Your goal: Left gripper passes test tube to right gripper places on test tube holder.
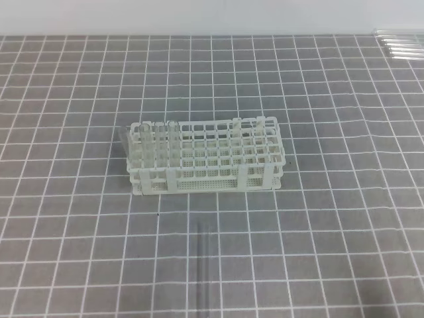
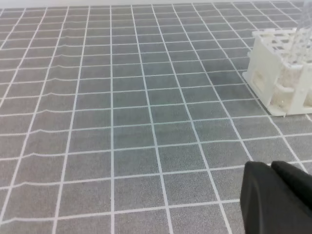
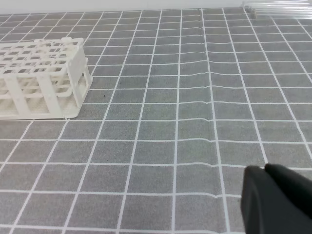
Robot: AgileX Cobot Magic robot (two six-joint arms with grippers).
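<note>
The test tube holder (image 1: 207,159), a white rack with a grid of square holes, stands near the middle of the counter (image 1: 331,218), which is covered by a grey mat ruled with white lines. Its long side runs left to right in the high view. Several clear tubes (image 1: 154,140) stand upright in the holes at its left end, and one more leans just outside that end; they are faint against the white plastic. The rest of the holes look unfilled.

A spare test tube (image 1: 201,265) lies flat on the counter in front of the rack, on the near side, pointing roughly towards it; only its pale outline shows. At the far right corner of the counter a small row of further clear tubes (image 1: 401,45) lies side by side, well apart from the rack. The right wrist view shows the same row (image 3: 280,8) at its top right edge.

Only a dark bit of the right arm appears in the high view, at the bottom edge near the right corner. In the left wrist view only a black part of the left hand (image 2: 278,200) shows at the lower right corner, with the rack's corner (image 2: 280,73) at the right edge; whether the hand is released or clenched cannot be told. In the right wrist view a similar black part of the right hand (image 3: 278,200) shows at the lower right, the rack (image 3: 41,78) to the far left, and its state likewise cannot be told. Nothing is seen in either hand.
</note>
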